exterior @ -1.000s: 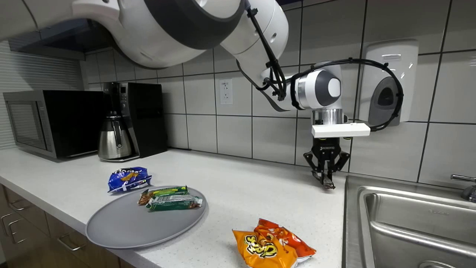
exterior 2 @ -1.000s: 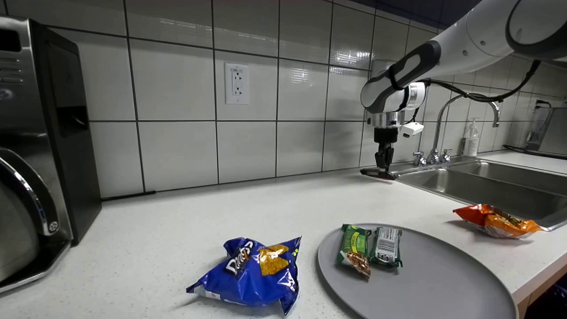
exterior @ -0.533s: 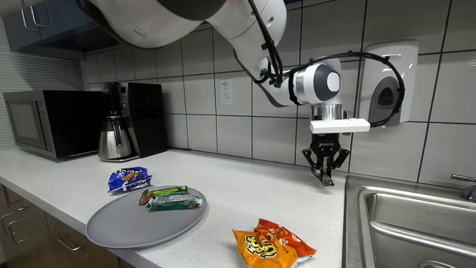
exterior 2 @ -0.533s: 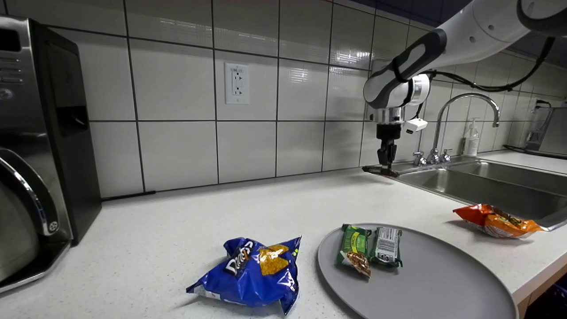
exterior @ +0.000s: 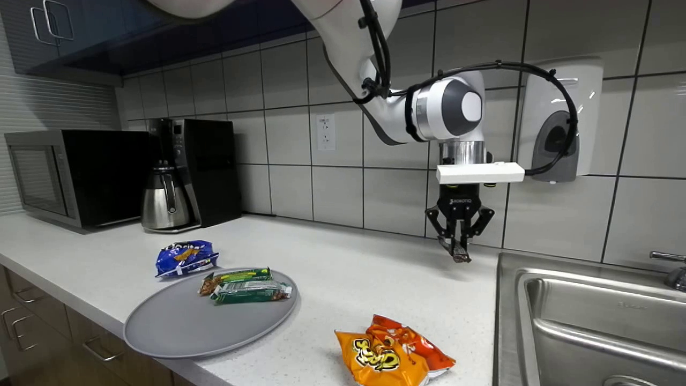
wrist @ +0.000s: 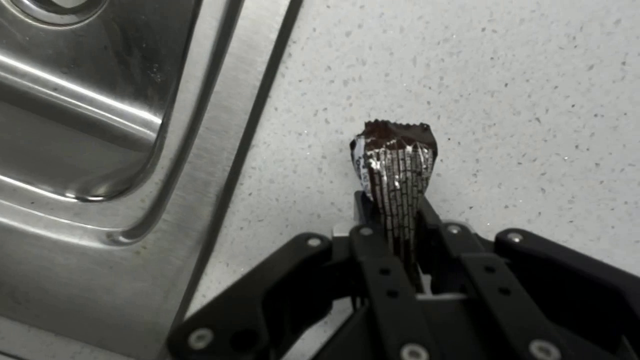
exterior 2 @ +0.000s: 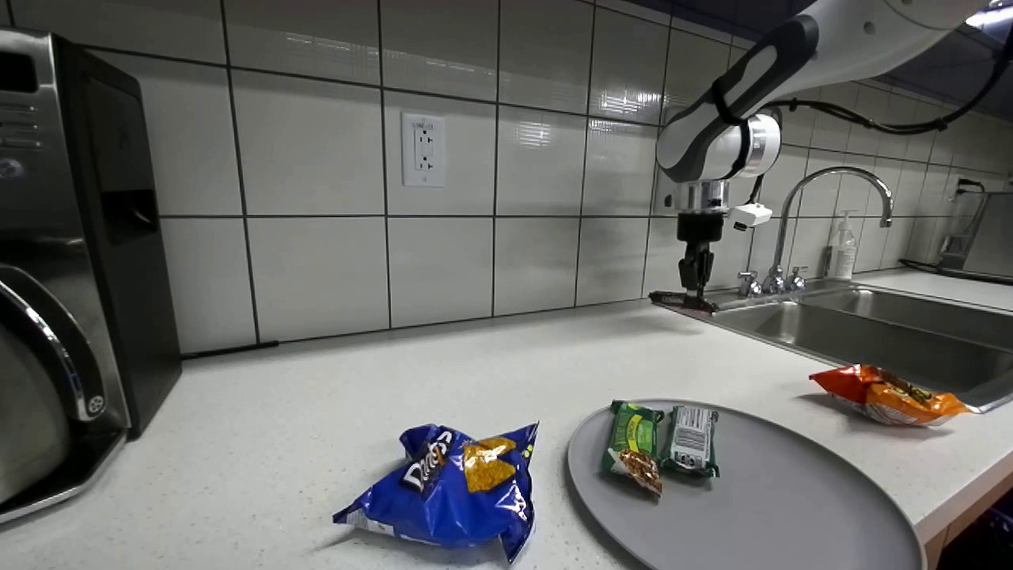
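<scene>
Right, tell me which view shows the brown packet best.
The wrist view: it shows the brown packet large and close up, its striped print visible, pinched in the claw. Both exterior views show it only as a small dark strip.

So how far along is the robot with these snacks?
Looks done: two green bars lie on the gray plate. In hand: the gripper holds a brown-wrapped bar above the counter. Probably left: setting that bar down; the blue bag and orange bag lie off the plate, so they may remain too.
</scene>
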Robot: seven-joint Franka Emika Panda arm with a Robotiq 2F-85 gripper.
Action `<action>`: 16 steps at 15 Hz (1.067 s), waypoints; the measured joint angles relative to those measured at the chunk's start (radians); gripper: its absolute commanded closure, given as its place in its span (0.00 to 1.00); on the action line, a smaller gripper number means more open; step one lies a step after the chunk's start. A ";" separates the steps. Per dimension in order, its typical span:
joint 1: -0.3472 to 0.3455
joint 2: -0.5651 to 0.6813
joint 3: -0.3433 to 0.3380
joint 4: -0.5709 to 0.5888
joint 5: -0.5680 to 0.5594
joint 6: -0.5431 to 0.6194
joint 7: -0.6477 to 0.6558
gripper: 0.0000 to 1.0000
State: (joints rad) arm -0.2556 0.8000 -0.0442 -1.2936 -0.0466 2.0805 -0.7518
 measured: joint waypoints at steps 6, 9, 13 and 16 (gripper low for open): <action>0.006 -0.112 0.011 -0.170 0.000 0.042 0.005 0.95; 0.014 -0.166 0.011 -0.257 0.000 0.061 0.027 0.95; 0.033 -0.234 0.011 -0.368 0.000 0.093 0.075 0.95; 0.053 -0.283 0.011 -0.443 0.000 0.119 0.124 0.95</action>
State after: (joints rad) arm -0.2026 0.5167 -0.0329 -1.7369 -0.0466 2.1993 -0.6280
